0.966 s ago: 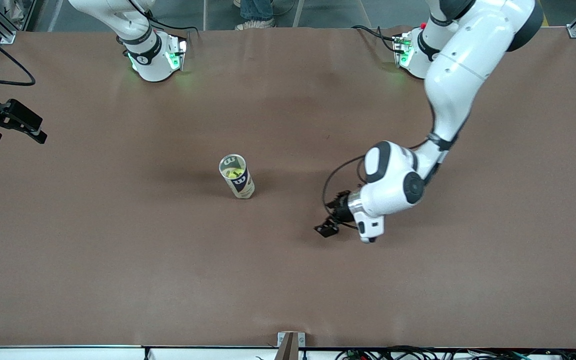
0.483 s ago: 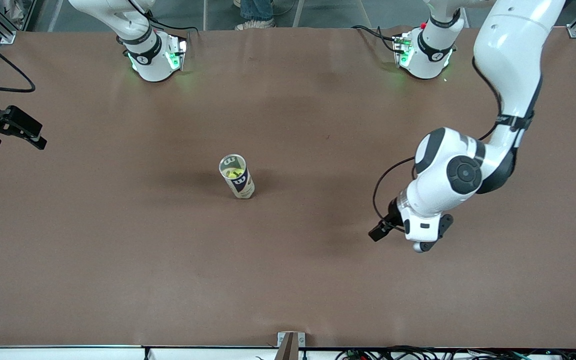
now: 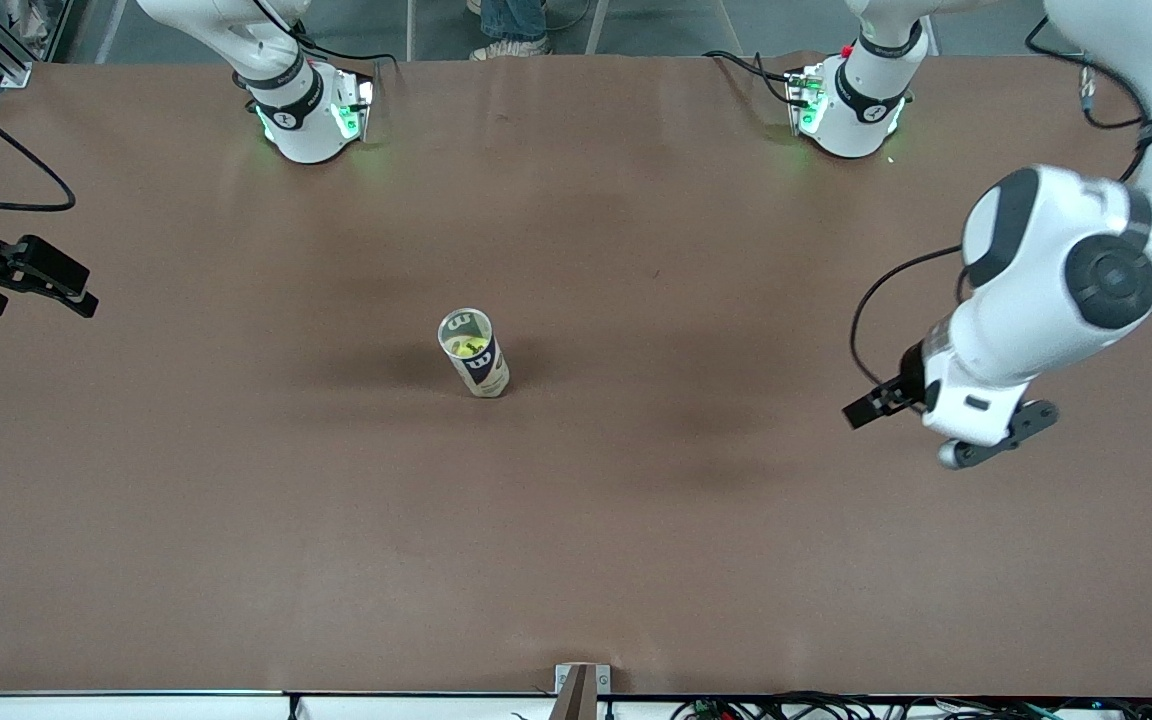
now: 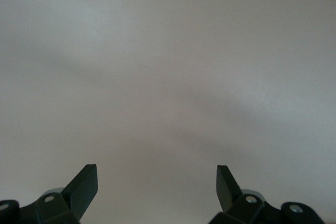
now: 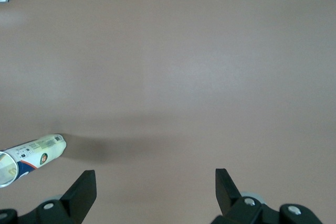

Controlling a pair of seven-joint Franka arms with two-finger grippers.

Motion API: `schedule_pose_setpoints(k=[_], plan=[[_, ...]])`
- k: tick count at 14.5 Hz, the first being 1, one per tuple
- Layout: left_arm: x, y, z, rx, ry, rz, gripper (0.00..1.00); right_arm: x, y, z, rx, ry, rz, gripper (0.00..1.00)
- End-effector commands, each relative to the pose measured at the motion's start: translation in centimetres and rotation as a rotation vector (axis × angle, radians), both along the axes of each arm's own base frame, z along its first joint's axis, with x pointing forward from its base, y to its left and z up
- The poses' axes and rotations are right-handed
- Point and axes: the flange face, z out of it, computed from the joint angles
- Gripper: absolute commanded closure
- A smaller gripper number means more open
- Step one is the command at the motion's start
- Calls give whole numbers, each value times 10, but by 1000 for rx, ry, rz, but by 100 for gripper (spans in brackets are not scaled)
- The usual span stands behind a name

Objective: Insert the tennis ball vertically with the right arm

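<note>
A clear tennis-ball can (image 3: 481, 370) with a dark blue label stands upright in the middle of the brown table (image 3: 236, 500). A yellow-green tennis ball (image 3: 462, 346) sits inside it, seen through the open top. My right gripper (image 3: 36, 275) hangs in the air over the right arm's end of the table, well away from the can. In the right wrist view it (image 5: 155, 178) is open and empty, and the can (image 5: 37, 150) shows at the edge. My left gripper (image 3: 996, 440) is over the left arm's end of the table, open and empty (image 4: 156, 174).
The two arm bases (image 3: 306, 110) (image 3: 851, 105) stand along the table's edge farthest from the front camera. A metal bracket (image 3: 581, 685) sits at the edge nearest to that camera. The left wrist view shows only bare surface.
The left arm has swung from beside the can out toward its own end of the table. The right gripper has drifted slightly. The can has not moved.
</note>
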Motion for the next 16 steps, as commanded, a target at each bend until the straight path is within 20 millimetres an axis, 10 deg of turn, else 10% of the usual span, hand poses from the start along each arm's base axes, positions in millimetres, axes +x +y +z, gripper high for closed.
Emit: schedule_pose_setpoints(k=[1, 9, 16], plan=[[-22, 14, 34, 35, -8, -94, 0, -15, -2, 3, -5, 14, 11, 0], [-79, 68, 133, -5, 12, -206, 0, -31, -3, 9, -2, 5, 11, 0], [-95, 65, 184, -1, 4, -259, 0, -30, -2, 5, -2, 13, 13, 0]])
